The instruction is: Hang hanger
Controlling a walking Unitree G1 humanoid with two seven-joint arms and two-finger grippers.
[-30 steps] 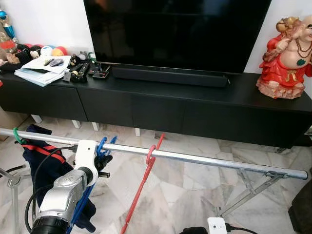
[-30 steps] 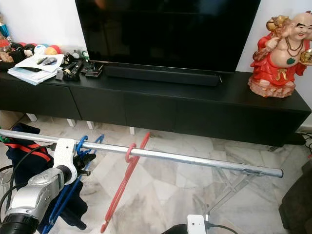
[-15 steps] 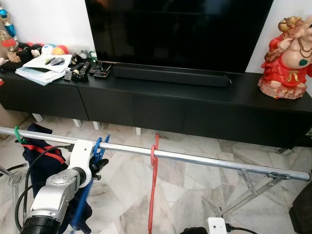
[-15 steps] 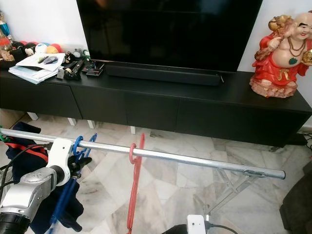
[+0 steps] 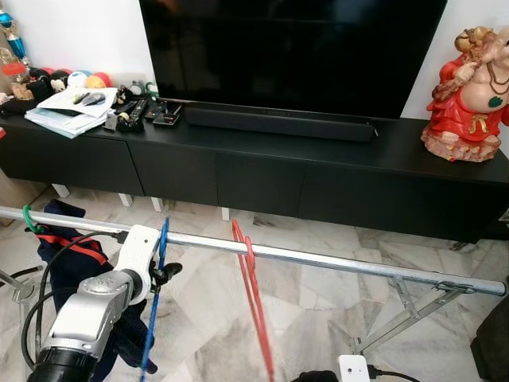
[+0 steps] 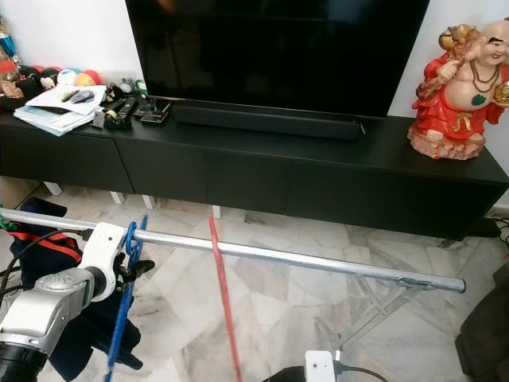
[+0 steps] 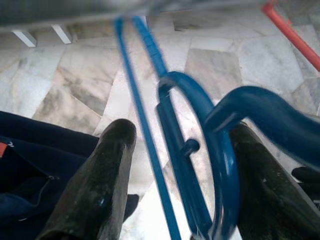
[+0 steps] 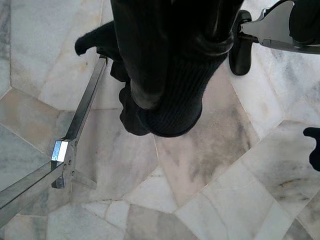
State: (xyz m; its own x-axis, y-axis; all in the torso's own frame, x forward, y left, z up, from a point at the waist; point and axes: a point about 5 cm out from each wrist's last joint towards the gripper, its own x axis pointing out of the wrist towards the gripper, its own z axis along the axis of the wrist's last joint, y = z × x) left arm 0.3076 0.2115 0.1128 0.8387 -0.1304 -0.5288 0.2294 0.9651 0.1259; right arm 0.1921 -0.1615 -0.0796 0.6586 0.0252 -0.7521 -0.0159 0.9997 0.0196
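Note:
A blue hanger (image 5: 157,302) hangs by its hook on the silver rail (image 5: 334,260) of a low drying rack and is seen edge-on. My left gripper (image 5: 165,274) is right at the hanger's neck just below the rail. In the left wrist view its fingers (image 7: 107,170) stand wide apart around the blue hook (image 7: 220,150), so the left gripper (image 7: 181,131) is open. A red hanger (image 5: 253,302) hangs on the rail to the right and swings. My right arm's wrist (image 5: 354,369) hangs low and idle.
Dark clothing (image 5: 64,247) hangs from a green hook (image 5: 29,219) at the rail's left end. Behind the rack stands a long black TV stand (image 5: 318,171) with a red statue (image 5: 469,95) and clutter (image 5: 71,107). The rack's folding leg (image 5: 406,310) stands on the marble floor.
The blue hanger has turned edge-on and now hangs straight from the rail. The red hanger has swung from leaning left to leaning right. My left gripper has stayed by the rail.

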